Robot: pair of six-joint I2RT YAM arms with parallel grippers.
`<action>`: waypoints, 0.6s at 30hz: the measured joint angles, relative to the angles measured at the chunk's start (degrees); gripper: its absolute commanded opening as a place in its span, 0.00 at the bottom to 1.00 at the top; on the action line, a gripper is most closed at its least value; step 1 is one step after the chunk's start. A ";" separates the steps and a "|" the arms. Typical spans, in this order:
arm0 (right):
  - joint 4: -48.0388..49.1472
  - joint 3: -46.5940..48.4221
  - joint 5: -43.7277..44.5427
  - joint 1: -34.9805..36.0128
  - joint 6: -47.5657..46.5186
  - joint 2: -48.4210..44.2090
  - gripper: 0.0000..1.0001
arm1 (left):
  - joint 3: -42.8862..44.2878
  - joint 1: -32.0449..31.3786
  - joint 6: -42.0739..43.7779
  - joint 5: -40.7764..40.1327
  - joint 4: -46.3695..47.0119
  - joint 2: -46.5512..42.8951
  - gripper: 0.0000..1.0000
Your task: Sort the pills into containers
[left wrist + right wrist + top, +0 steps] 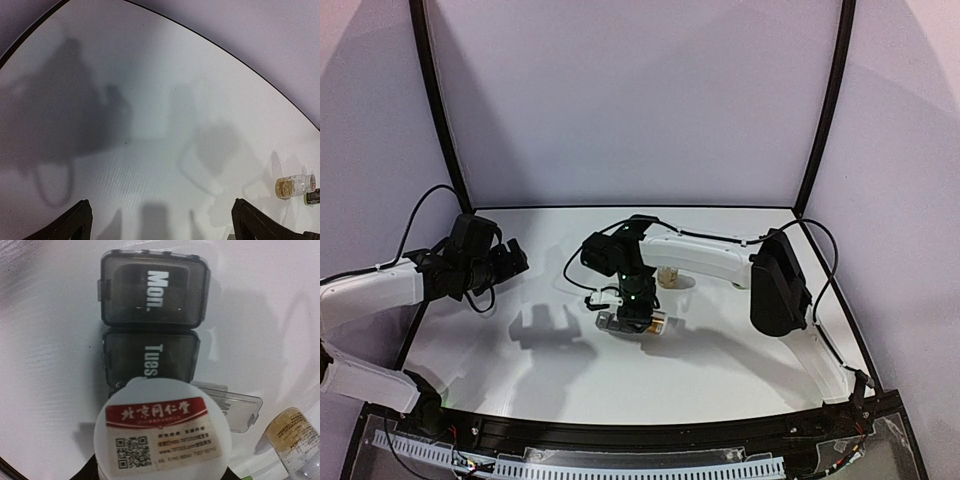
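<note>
One bottle (162,435) fills the bottom centre of the right wrist view, its white labelled end toward the lens, pinched by the right end effector (632,302). Just beyond it the containers (152,295) run up the frame. The nearest cell is hidden behind the bottle, with its clear lid (232,410) swung open to the right. "Tues" and then "Mon." follow, both closed.

The likely failure is a blind pour. With the open cell masked, pills could land on the closed "Tues" lid or the worktop (740,370) and roll off. Too steep a tilt could dump many at once. A low bottle could also shove the light strip or knock the vial (295,437) at lower right.

Only the wrist view gives the lettering and the open lid; from above the strip is a grey lump under the arm at centre. The left wrist view alone shows the left end effector (161,212) spread wide, well apart from the work.
</note>
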 measured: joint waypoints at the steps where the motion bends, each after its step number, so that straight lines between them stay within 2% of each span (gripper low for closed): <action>1: 0.00 -0.14 -0.01 0.14 -0.14 0.00 0.00 | 0.00 0.00 0.03 0.01 0.06 0.01 0.99; 18: -0.15 -1.73 3.07 0.97 -1.44 -1.09 0.00 | 0.00 0.00 0.51 0.35 1.27 1.12 0.99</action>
